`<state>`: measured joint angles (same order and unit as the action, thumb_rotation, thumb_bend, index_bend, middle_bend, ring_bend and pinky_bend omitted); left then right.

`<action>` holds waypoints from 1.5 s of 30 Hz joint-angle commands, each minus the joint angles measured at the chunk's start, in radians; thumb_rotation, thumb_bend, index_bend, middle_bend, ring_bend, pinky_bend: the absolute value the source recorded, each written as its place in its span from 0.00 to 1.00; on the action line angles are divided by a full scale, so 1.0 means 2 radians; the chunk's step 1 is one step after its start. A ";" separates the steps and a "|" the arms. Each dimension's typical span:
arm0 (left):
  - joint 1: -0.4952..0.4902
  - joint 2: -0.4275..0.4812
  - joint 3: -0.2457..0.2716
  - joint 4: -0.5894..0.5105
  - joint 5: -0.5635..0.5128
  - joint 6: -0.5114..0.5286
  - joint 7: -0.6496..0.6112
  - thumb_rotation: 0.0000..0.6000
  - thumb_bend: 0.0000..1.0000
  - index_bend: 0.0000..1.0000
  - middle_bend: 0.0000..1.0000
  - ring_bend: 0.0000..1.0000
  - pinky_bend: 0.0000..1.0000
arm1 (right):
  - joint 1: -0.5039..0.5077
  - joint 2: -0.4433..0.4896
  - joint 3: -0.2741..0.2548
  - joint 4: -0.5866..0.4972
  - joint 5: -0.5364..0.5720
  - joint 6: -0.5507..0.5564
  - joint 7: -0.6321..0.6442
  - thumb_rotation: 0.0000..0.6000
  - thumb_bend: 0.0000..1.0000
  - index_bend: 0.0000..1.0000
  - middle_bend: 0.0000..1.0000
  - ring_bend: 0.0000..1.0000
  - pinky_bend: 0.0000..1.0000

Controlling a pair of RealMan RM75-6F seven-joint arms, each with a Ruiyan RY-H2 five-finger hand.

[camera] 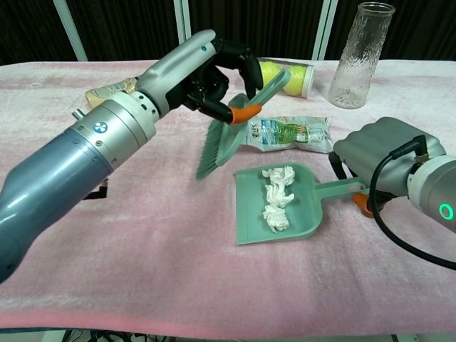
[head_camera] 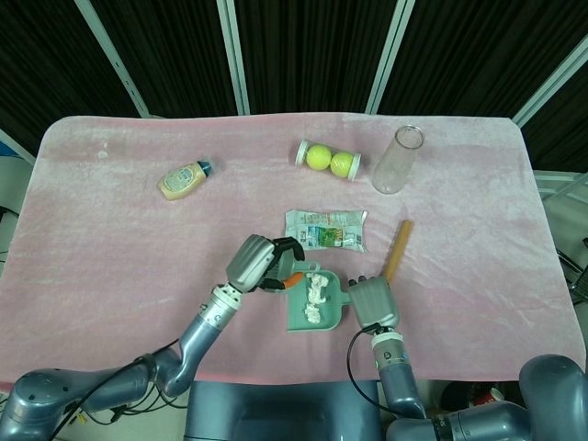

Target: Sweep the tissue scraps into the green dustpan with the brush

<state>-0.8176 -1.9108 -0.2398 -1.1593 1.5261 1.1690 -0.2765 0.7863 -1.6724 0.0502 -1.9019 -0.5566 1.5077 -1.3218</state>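
My left hand (camera: 203,68) grips the green brush (camera: 217,142) by its handle and holds it tilted in the air, left of and above the green dustpan (camera: 303,214). Its bristles hang clear of the pink cloth. White tissue scraps (camera: 278,198) lie inside the pan. My right hand (camera: 385,167) holds the dustpan's handle (camera: 340,189) on the right. From the head view, the left hand (head_camera: 260,262) is just left of the dustpan (head_camera: 299,320), the scraps (head_camera: 316,292) lie in it, and the right hand (head_camera: 371,301) sits at its right side.
A snack packet (head_camera: 325,230) lies just beyond the dustpan, and a wooden stick (head_camera: 397,252) to its right. Further back stand a clear glass (head_camera: 398,161), a tube of tennis balls (head_camera: 329,159) and a small sauce bottle (head_camera: 186,178). The table's front edge is close in front of the pan.
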 commanded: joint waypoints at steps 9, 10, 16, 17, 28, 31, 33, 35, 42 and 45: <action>-0.004 0.107 0.042 -0.014 -0.003 -0.076 0.123 1.00 0.37 0.55 0.64 0.83 0.97 | -0.001 -0.003 0.000 0.004 0.002 -0.003 0.002 1.00 0.39 0.51 0.50 0.60 0.73; -0.004 0.117 0.045 -0.016 -0.006 -0.084 0.135 1.00 0.37 0.55 0.64 0.83 0.97 | -0.001 -0.004 -0.001 0.004 0.002 -0.003 0.002 1.00 0.39 0.51 0.50 0.60 0.73; 0.000 0.161 0.067 -0.020 -0.015 -0.114 0.192 1.00 0.37 0.55 0.64 0.83 0.97 | -0.002 -0.004 -0.001 0.004 0.002 -0.003 0.002 1.00 0.39 0.51 0.50 0.60 0.73; 0.002 0.167 0.069 -0.022 -0.021 -0.119 0.199 1.00 0.37 0.54 0.63 0.83 0.97 | -0.002 -0.004 -0.002 0.004 0.002 -0.003 0.003 1.00 0.39 0.51 0.50 0.60 0.73; 0.032 0.211 0.084 -0.042 -0.084 -0.149 0.258 1.00 0.00 0.09 0.29 0.81 0.97 | -0.003 -0.004 -0.002 0.001 0.001 -0.002 0.004 1.00 0.39 0.51 0.50 0.60 0.73; 0.040 0.219 0.079 -0.051 -0.095 -0.138 0.260 1.00 0.00 0.03 0.25 0.81 0.97 | -0.003 -0.005 -0.003 0.003 0.002 -0.003 0.004 1.00 0.39 0.51 0.50 0.60 0.73; 0.043 0.226 0.077 -0.059 -0.096 -0.130 0.256 1.00 0.00 0.03 0.24 0.81 0.97 | -0.004 -0.006 -0.006 0.006 0.000 -0.004 0.004 1.00 0.39 0.51 0.49 0.59 0.73; 0.045 0.231 0.074 -0.064 -0.096 -0.126 0.253 1.00 0.00 0.03 0.24 0.81 0.97 | -0.005 -0.006 -0.007 0.008 -0.001 -0.004 0.005 1.00 0.38 0.51 0.47 0.59 0.73; 0.049 0.240 0.063 -0.079 -0.106 -0.117 0.239 1.00 0.00 0.02 0.24 0.81 0.97 | -0.008 -0.007 -0.012 0.014 -0.001 -0.005 0.004 1.00 0.28 0.45 0.38 0.58 0.73; 0.050 0.242 0.062 -0.081 -0.107 -0.116 0.237 1.00 0.00 0.02 0.24 0.81 0.97 | -0.009 -0.008 -0.014 0.016 -0.002 -0.005 0.004 1.00 0.26 0.40 0.34 0.58 0.73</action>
<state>-0.7186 -1.4270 -0.1155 -1.3205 1.3116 0.9369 0.1976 0.7683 -1.6876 0.0229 -1.8709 -0.5596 1.4970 -1.3137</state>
